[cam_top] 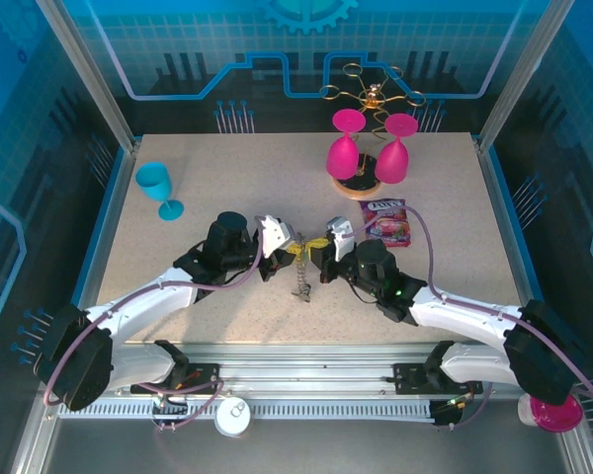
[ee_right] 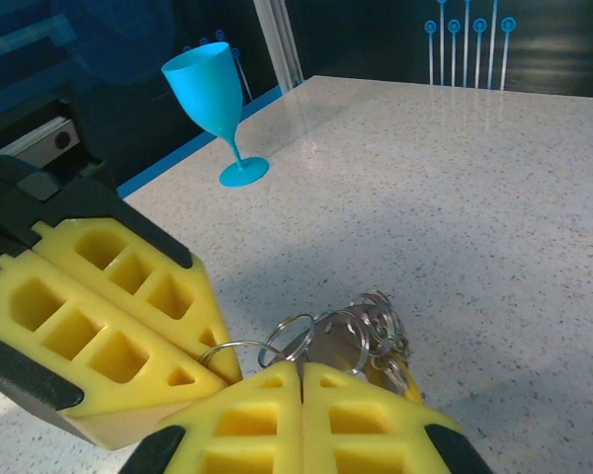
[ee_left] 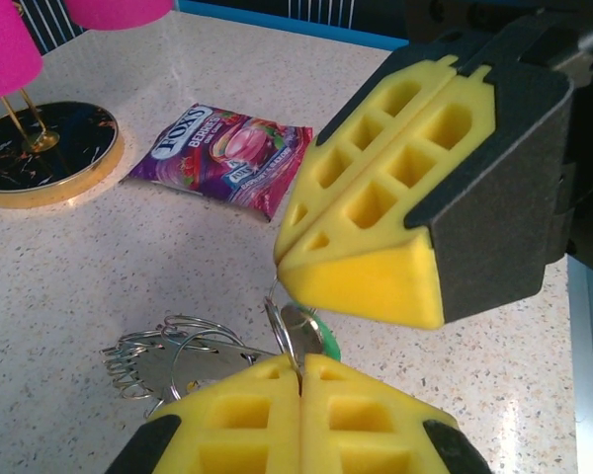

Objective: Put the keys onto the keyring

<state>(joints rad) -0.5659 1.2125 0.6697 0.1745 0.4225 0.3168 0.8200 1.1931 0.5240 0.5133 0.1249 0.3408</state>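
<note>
The left end effector (cam_top: 283, 244) is pressed fully shut, its yellow pads meeting in a thin seam in its own wrist view (ee_left: 301, 373), and a sliver of metal from the keyring (ee_left: 168, 360) is nipped in that seam. Just beside the seam lies a green-headed key (ee_left: 321, 341). Whether the pads pinch a ring or the key's blade cannot be told. The right end effector (cam_top: 322, 253) is likewise shut, its pads closed together (ee_right: 301, 375), with a thin silvery loop rising out of the seam. Its tip (ee_left: 287, 262) hangs just beside the left one's tip, and a fine wire runs down from it toward the pinched metal. Seen from the right wrist, the left end effector (ee_right: 222, 361) comes in from the left, its tip nearly touching the right one. The keyring (ee_right: 351, 331) shows here as a bunch of overlapping silvery rings, and from above (cam_top: 301, 281) it trails toward the near edge from between the two tips, at the middle of the speckled table (cam_top: 227, 168). Behind the right arm lies a purple sweet packet (cam_top: 387, 219), flat on the table (ee_left: 227, 153). Farther back hang two upturned pink glasses (cam_top: 344, 153) from a gold wire stand (cam_top: 373, 94). A blue goblet (cam_top: 158, 188) stands upright at the far left (ee_right: 210, 84), well apart from the rest.
</note>
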